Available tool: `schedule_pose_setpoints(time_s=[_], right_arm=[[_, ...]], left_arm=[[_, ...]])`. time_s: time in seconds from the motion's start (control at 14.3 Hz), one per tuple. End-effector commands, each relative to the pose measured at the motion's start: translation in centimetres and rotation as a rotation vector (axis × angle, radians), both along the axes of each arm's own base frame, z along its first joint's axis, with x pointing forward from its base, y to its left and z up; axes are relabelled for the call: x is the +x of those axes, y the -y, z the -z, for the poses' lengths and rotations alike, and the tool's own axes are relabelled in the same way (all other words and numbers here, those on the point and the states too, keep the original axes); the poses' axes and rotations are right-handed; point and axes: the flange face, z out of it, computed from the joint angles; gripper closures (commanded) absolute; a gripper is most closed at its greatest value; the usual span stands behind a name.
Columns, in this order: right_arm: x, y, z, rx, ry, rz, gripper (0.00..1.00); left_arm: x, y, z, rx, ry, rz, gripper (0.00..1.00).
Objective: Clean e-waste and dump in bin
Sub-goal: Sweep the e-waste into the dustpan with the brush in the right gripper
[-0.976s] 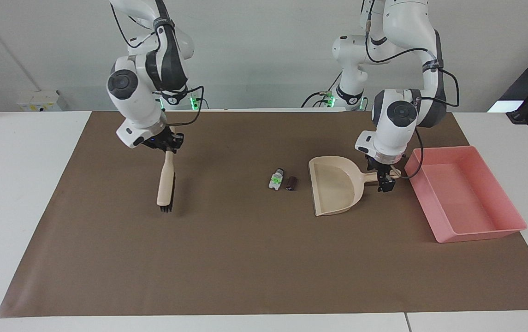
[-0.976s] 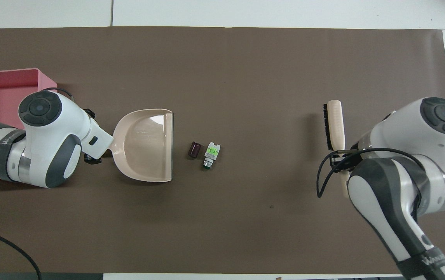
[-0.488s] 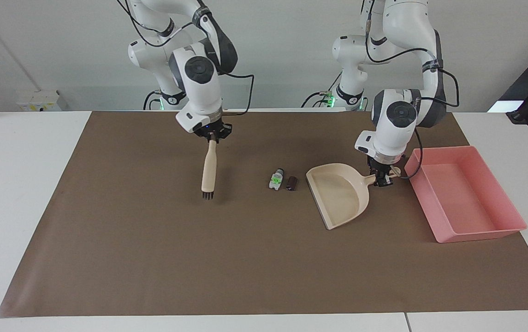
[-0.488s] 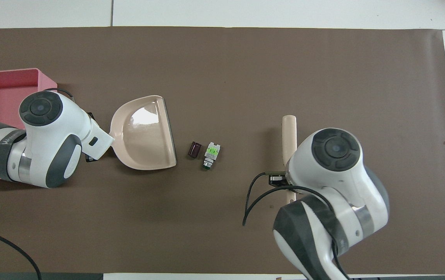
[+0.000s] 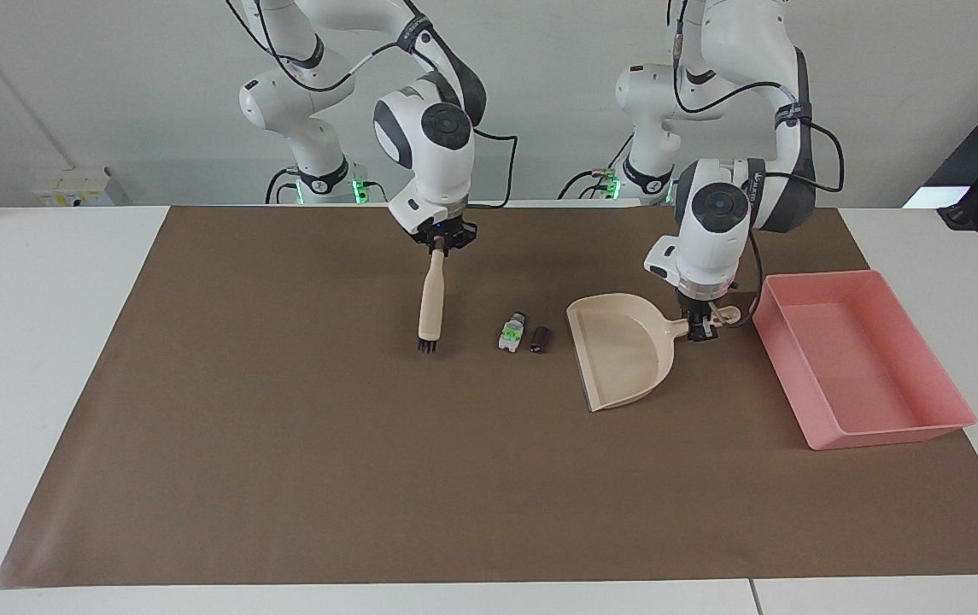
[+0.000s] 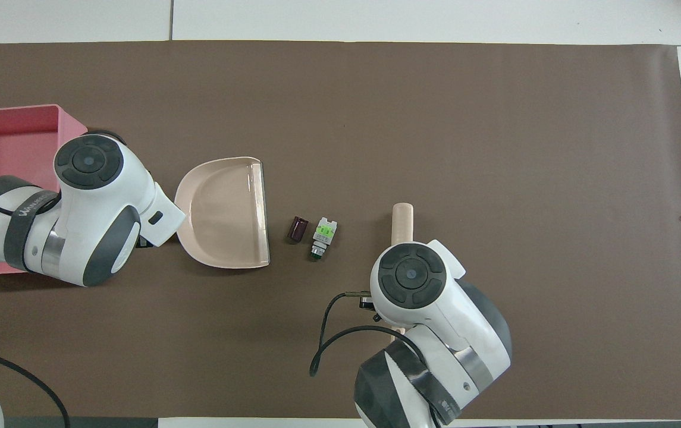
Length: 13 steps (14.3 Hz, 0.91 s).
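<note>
Beige plastic fills both grips. Left pincer (image 5: pixel 699 331) is clamped on the dustpan (image 5: pixel 623 348) handle, the pan's open mouth facing the two scraps; right pincer (image 5: pixel 440 245) grips the brush (image 5: pixel 430 301) by its handle end, bristles hanging down, on the scraps' other side. Green-and-white part (image 5: pixel 509 334) and dark cylinder (image 5: pixel 540 340) lie side by side on the brown mat (image 5: pixel 284 461) — just off the pan's lip. Pink bin (image 5: pixel 860 359) sits past the dustpan at the left arm's end of the worktop. Risk: the cylinder could roll aside under a skewed sweep — or a lifted lip lets pieces slip beneath.

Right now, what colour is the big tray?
Pink; the bin shows best in the facing view.
</note>
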Motion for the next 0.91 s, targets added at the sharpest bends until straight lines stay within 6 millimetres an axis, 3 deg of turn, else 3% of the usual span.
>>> schedule_pose_setpoints(time_s=[0.0, 0.28, 0.63, 0.84], right_arm=[[1.3, -2.4, 0.2, 0.011, 0.007, 0.007, 1.0], [2.6, -8.9, 2.7, 0.022, -0.019, -0.028, 1.0], [2.1, -11.1, 3.8, 0.06, -0.045, -0.044, 1.0], [1.7, -14.0, 4.4, 0.249, -0.025, -0.019, 1.0]], left_arm=[[-0.6, 1.5, -0.1, 0.062, -0.006, 0.062, 1.0], [-1.7, 2.5, 0.7, 0.087, -0.036, 0.092, 1.0], [-2.0, 2.4, 1.2, 0.091, -0.046, 0.094, 1.0], [-2.1, 2.4, 1.4, 0.092, -0.05, 0.096, 1.0]])
